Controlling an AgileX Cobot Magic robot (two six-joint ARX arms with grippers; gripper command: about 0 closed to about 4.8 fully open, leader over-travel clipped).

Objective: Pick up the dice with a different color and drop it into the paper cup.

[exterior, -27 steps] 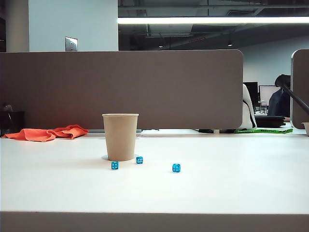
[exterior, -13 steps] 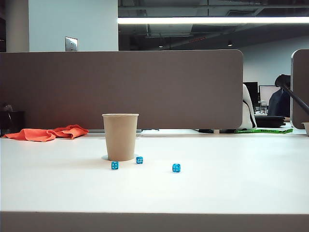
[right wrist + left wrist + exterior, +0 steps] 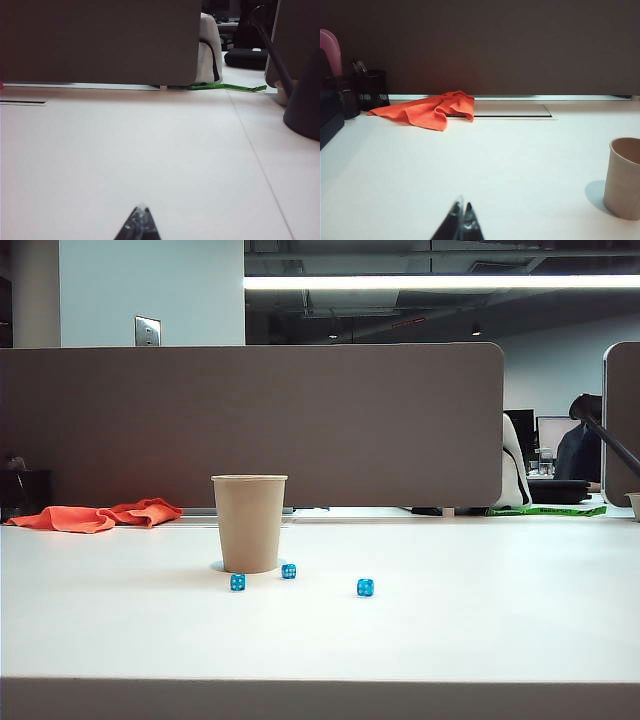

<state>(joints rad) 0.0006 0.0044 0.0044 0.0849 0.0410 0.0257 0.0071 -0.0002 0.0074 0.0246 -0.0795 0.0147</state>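
Note:
The paper cup [image 3: 249,523] stands upright on the white table [image 3: 450,630], tan and tapered; the left wrist view catches it [image 3: 623,178] at the frame's edge. Three blue dice [image 3: 238,582] [image 3: 289,571] [image 3: 365,587] lie just in front of and to the right of the cup. The dice with a different color shows in no view. My left gripper [image 3: 462,206] is shut with nothing in it, well above bare table to the left of the cup. My right gripper [image 3: 141,209] is also shut and empty over bare table. Neither gripper appears in the exterior view.
An orange cloth [image 3: 98,515] lies at the back left by the brown partition [image 3: 250,420]. A black mesh pen holder [image 3: 371,89] stands beside it. A dark rounded base [image 3: 305,110] and a green strip [image 3: 227,87] sit at the far right.

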